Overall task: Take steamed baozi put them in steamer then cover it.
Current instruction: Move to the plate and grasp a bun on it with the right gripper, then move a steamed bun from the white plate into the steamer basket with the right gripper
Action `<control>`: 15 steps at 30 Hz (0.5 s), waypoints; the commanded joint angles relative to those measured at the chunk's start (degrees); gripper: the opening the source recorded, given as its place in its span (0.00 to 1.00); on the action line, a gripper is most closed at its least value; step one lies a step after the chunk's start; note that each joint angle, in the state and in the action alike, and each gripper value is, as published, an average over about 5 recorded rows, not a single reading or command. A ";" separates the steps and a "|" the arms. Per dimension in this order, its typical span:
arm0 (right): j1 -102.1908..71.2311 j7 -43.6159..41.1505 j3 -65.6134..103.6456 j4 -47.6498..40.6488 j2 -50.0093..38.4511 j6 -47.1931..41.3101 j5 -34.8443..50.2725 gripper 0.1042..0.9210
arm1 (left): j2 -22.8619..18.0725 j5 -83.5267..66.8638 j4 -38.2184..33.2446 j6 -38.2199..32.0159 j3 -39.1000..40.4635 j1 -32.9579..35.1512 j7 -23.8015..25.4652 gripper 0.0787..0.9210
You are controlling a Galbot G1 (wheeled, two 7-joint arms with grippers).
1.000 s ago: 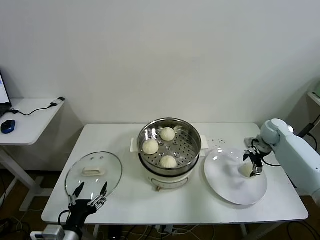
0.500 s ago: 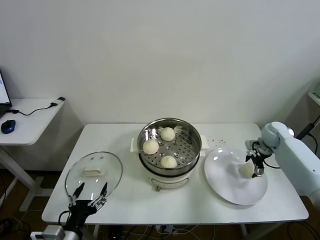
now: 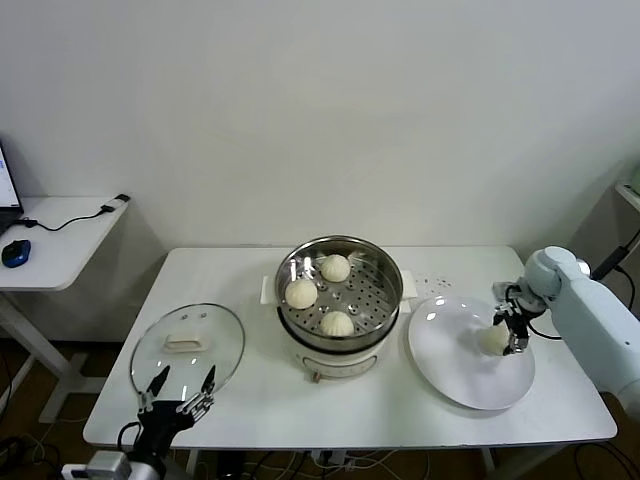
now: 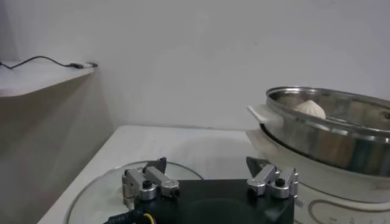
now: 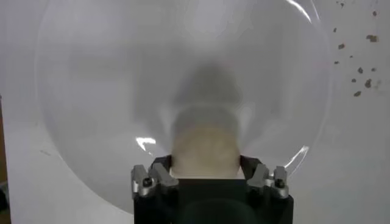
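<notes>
Three steamed baozi [image 3: 335,267] lie in the steel steamer [image 3: 385,300] at the table's middle. A fourth baozi [image 3: 492,341] rests on the white plate [image 3: 450,365] to the right. My right gripper [image 3: 509,334] reaches down over it. In the right wrist view, the fingers [image 5: 161,167] stand open on both sides of this baozi [image 5: 205,143]. The glass cover [image 3: 218,345] with its white handle lies flat at the front left. My left gripper [image 3: 181,385] hovers open at the cover's near edge, holding nothing.
Small dark crumbs [image 5: 356,67] dot the table beside the plate [image 5: 109,91]. A side desk [image 3: 60,240] with a mouse and cable stands left of the table. In the left wrist view, the steamer [image 4: 329,131] rises just beyond the cover [image 4: 97,198].
My right gripper has settled slightly lower over the plate, and its fingers have begun to close around the baozi. The left arm has not moved.
</notes>
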 commanded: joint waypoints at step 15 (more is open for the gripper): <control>36.95 -6.62 -34.13 22.13 -8.97 -15.25 36.78 0.60 | 0.39 1.36 0.02 0.07 -0.04 -1.76 -0.06 0.88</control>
